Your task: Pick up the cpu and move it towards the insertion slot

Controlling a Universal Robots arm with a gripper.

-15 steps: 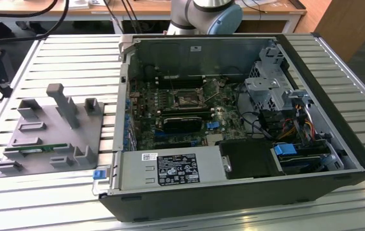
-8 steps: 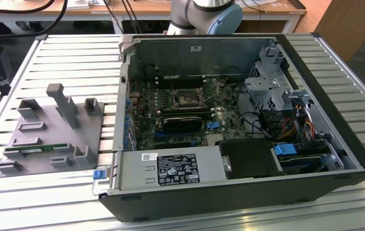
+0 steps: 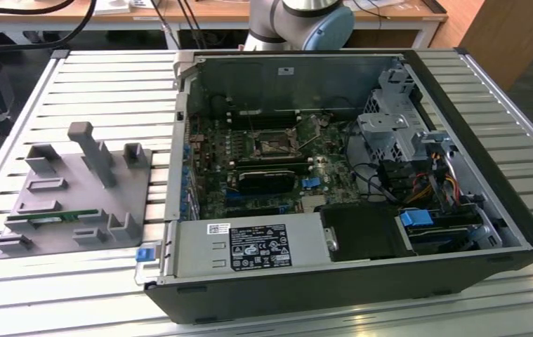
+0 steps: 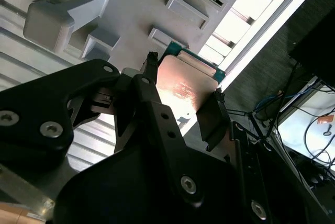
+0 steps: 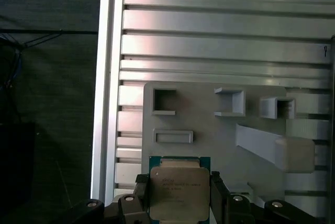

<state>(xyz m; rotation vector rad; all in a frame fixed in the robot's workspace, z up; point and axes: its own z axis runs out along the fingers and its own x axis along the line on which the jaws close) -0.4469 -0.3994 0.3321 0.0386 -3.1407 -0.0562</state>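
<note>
Tool (image 4: pixel 184 77) clamped on two opposite edges of the cpu (image 5: pixel 179 192), chip flat between its fingers over the grey holder (image 5: pixel 209 130) below; edge-only grip, so any tilt or slip could drop it short of the insertion slot (image 3: pixel 274 146).

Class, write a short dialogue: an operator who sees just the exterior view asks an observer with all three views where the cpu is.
Operator: I see the insertion slot inside the case. Where's the cpu?
Observer: In the first wrist view, the fingers of the gripper clamp it at two opposite edges.
Operator: Is it over the slot?
Observer: No. In both wrist views the grey fixture lies beyond it.
</note>
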